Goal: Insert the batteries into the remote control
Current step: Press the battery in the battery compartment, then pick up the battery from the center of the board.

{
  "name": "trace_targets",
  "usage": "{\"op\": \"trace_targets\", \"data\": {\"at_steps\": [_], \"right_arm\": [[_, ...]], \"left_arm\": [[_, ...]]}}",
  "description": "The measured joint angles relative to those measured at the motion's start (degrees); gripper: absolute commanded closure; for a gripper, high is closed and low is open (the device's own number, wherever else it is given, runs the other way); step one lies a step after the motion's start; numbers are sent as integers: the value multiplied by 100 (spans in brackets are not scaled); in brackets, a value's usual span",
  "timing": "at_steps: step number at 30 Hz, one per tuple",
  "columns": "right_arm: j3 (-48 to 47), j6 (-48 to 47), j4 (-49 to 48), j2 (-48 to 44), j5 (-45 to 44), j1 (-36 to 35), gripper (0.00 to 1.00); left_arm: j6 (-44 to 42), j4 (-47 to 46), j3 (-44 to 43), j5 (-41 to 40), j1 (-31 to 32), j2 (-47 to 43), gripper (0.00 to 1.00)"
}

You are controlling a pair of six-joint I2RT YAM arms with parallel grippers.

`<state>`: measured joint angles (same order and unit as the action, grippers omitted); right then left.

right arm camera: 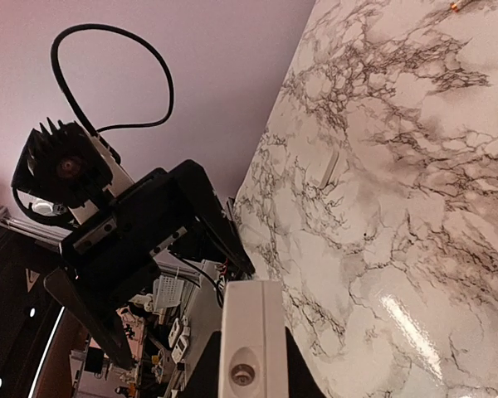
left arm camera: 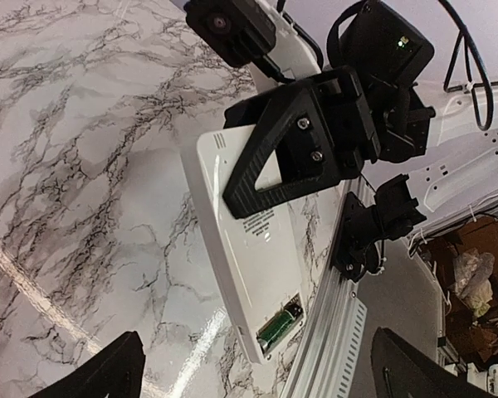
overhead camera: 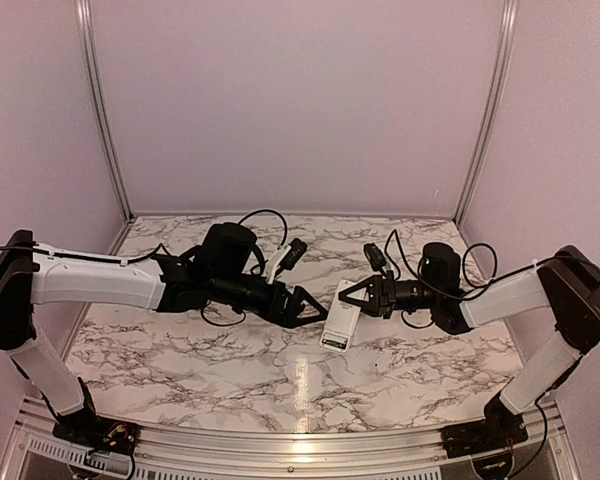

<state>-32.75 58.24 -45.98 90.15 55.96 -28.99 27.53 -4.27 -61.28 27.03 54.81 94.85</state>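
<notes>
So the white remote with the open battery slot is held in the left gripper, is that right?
Wrong arm: the white remote with the open battery slot is held in the right gripper, as the left wrist view shows.

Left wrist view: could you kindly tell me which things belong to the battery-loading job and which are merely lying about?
Job: white flat rectangular remote control, gripped by the right gripper; green cylindrical battery in its open compartment; open left gripper.
Lying about: brown cardboard boxes beyond the table edge; crumpled clear plastic beside them.
</notes>
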Motion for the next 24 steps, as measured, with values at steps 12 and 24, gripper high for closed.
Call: {"op": "trace_targets", "data": {"at_steps": [12, 24], "right_arm": [[179, -562, 542, -614, -22, 398, 100], [400, -822, 785, -767, -50, 706, 100]], "left_arm": [[-914, 662, -667, -1322, -1029, -149, 1], [-2293, 3038, -4728, -2522, -1880, 2841, 29]]}}
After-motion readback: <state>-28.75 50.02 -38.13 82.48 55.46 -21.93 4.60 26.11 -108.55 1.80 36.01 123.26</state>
